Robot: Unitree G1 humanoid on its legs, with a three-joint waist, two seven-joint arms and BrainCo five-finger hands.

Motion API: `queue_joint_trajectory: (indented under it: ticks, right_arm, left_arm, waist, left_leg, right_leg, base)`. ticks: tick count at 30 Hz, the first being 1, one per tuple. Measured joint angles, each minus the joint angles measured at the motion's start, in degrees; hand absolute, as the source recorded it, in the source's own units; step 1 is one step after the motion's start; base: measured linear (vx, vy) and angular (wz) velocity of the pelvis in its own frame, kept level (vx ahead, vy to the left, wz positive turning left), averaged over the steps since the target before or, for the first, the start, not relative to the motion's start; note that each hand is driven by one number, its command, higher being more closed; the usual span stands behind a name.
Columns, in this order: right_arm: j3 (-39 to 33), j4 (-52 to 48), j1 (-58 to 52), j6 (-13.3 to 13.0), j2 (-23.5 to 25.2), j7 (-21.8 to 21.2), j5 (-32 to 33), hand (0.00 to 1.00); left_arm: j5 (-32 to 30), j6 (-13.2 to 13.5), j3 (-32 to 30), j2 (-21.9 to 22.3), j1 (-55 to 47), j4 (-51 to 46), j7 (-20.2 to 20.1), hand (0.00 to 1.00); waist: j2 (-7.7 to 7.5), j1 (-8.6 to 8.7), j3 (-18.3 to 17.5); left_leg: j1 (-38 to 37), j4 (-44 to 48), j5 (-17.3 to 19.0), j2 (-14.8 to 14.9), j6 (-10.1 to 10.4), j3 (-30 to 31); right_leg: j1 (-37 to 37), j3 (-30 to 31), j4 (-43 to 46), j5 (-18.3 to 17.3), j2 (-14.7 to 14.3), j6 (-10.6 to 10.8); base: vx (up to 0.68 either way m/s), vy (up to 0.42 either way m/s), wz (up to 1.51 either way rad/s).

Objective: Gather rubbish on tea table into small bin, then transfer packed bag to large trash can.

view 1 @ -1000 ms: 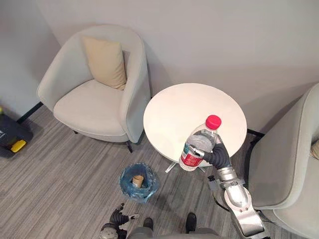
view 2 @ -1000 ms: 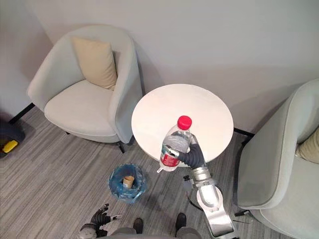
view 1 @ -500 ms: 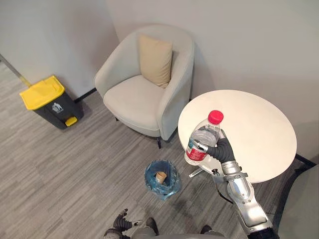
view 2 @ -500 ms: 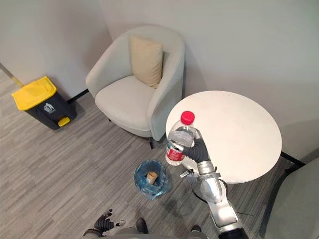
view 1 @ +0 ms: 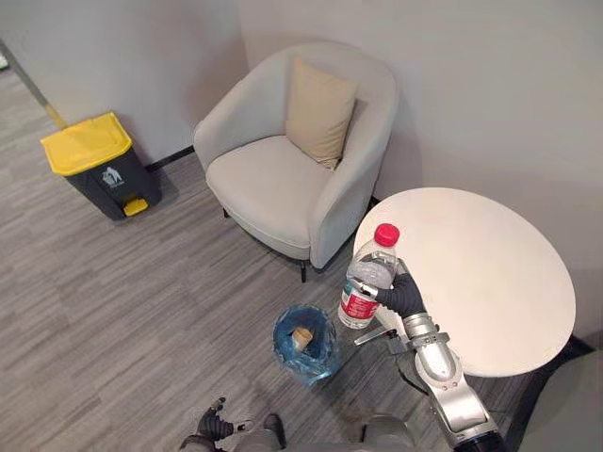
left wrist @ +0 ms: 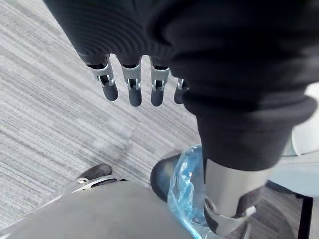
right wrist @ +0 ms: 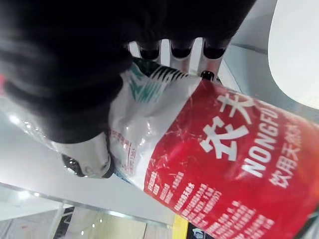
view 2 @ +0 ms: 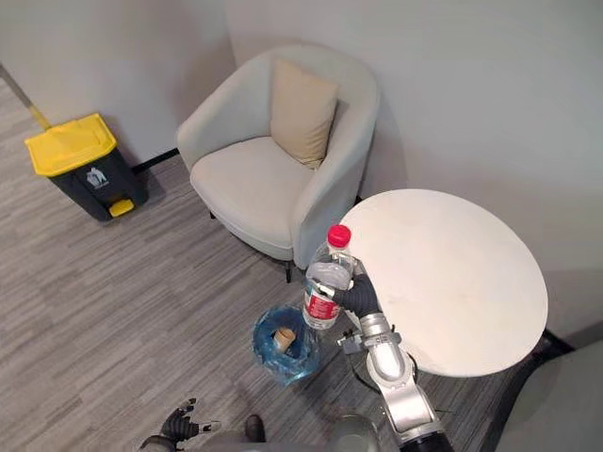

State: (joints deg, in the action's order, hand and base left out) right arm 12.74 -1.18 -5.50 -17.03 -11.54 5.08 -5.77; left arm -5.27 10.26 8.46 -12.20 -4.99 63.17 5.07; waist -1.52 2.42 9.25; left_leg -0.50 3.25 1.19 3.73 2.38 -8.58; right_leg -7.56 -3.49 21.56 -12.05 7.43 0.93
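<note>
right wrist view: right hand [right wrist: 60, 64] curled tight around the water bottle [right wrist: 224, 149]. bottle is upright at tea table's [view 1: 490, 273] nine o'clock edge, small bin [view 1: 316, 363] at its seven o'clock. left hand's [left wrist: 130, 84] fingers hang straight.

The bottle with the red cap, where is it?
In the left eye view, the bottle is upright in the right hand, by the round table's left edge, right of the blue-bagged small bin.

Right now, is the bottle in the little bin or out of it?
Out: the right hand grips the bottle upright in the air, beside the small bin.
</note>
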Motion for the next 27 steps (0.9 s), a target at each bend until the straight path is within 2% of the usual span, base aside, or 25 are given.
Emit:
queue_joint_trajectory:
  ticks: [1,4,6,9,10,11,13,16,17,20,22,27]
  right_arm:
    - [-0.5,0.2,-0.3,-0.1,-0.3,0.0,-0.3,1.00]
    - [-2.3,0.4,-1.2,0.1,-1.4,0.0,-1.2,1.00]
    - [-3.0,0.4,-1.8,0.2,-1.2,0.0,-1.2,1.00]
    - [-4.5,0.4,-2.8,0.1,-0.9,-0.1,-1.0,1.00]
    - [-5.3,0.4,-2.9,0.1,-0.6,0.0,-1.0,1.00]
    - [-5.8,0.3,-2.9,0.1,-0.3,0.0,-0.8,1.00]
    - [-5.8,0.2,-3.0,0.1,-0.1,0.0,-0.8,1.00]
    - [-6.0,-0.2,-2.8,0.0,-0.1,0.0,-0.4,1.00]
    - [-6.0,-0.1,-2.9,0.1,0.1,0.1,-0.4,1.00]
    - [-6.0,-0.2,-3.0,0.0,0.3,0.2,-0.4,1.00]
    - [-5.9,-0.1,-3.2,0.0,0.3,0.1,-0.6,1.00]
    - [-4.6,1.4,-2.9,0.0,0.2,0.2,-1.2,1.00]
  left_arm:
    - [0.0,0.0,0.0,-0.4,0.8,0.3,-0.1,0.00]
    - [-0.2,0.2,-0.1,1.4,1.6,0.3,0.0,0.00]
    - [-0.2,0.2,-0.1,1.5,1.5,0.3,0.0,0.00]
    - [-0.6,0.3,-0.1,1.3,1.7,0.1,0.0,0.00]
    - [-0.6,0.3,-0.1,1.1,1.7,-0.3,0.0,0.00]
    - [-0.6,0.3,-0.1,1.1,1.7,-0.8,0.1,0.00]
    - [-0.6,0.3,-0.2,1.1,1.6,-0.8,0.1,0.00]
    - [-0.6,0.2,-0.2,1.6,1.5,-0.9,0.3,0.00]
    - [-0.6,0.1,-0.2,1.6,1.5,-0.8,0.3,0.00]
    - [-0.6,0.1,-0.2,1.7,1.2,-0.7,0.3,0.00]
    - [-0.7,0.1,-0.2,1.7,0.8,-0.7,0.3,0.00]
    - [-1.2,0.1,-0.1,1.6,0.3,-0.7,0.3,0.00]
  waist:
    - [-0.95,0.27,0.1]
    - [2.08,-0.15,0.0]
    - [2.88,0.05,0.0]
    - [2.39,-0.08,0.1]
    - [2.10,-0.14,0.2]
    - [1.98,-0.32,0.4]
    - [2.09,-1.38,0.6]
    - [3.11,-1.73,0.9]
    - [3.20,-1.68,0.9]
    - [3.23,-1.73,0.8]
    - [3.29,-1.77,0.8]
    - [3.43,-1.64,0.7]
  left_leg:
    - [0.2,0.6,-0.2,-0.8,0.2,1.3]
    - [1.3,0.2,-0.6,-0.5,0.8,4.1]
    - [1.5,-0.5,-1.0,0.2,1.4,5.7]
    - [2.1,1.6,-0.8,0.7,1.6,6.9]
    - [4.0,5.1,-0.2,0.9,2.3,6.7]
    - [6.5,10.7,0.5,1.4,2.6,5.4]
    - [7.7,13.7,0.6,2.3,2.5,2.7]
    - [5.9,9.3,0.5,3.1,2.5,2.2]
    - [4.4,4.7,-0.7,3.1,1.7,2.2]
    - [2.4,-2.6,-5.0,2.2,1.8,1.9]
    - [1.1,-5.5,-6.5,2.1,1.6,1.1]
    - [0.9,-7.3,-7.1,1.7,1.4,0.0]
  right_leg:
    - [0.8,0.2,-1.6,2.4,-0.4,1.8]
    - [2.6,-3.0,-4.4,2.7,-0.7,1.8]
    - [4.1,-4.7,-6.1,3.2,-1.6,1.8]
    - [7.3,-7.3,-8.8,3.6,-1.8,1.6]
    - [8.2,-8.2,-9.7,3.7,-1.7,1.6]
    - [9.5,-9.2,-10.8,4.1,-1.9,1.3]
    - [11.3,-9.3,-12.1,4.6,-2.3,1.3]
    - [11.6,-10.3,-12.6,4.9,-3.4,0.9]
    - [10.9,-10.6,-12.5,5.0,-3.7,0.7]
    - [9.0,-10.6,-12.2,5.4,-3.7,0.7]
    - [8.6,-10.1,-11.8,5.3,-3.7,0.9]
    - [6.9,-8.5,-10.9,5.0,-3.4,1.4]
  base:
    - [0.11,-0.047,0.97]
    - [0.11,-0.038,0.50]
    - [0.12,-0.097,0.46]
    - [0.07,-0.044,0.43]
    - [0.01,-0.034,0.51]
    - [0.00,-0.050,0.43]
    - [-0.04,-0.052,0.18]
    - [-0.08,-0.030,0.16]
    - [-0.10,-0.028,0.14]
    - [-0.09,-0.005,0.05]
    - [-0.08,0.015,-0.10]
    - [-0.04,0.024,-0.16]
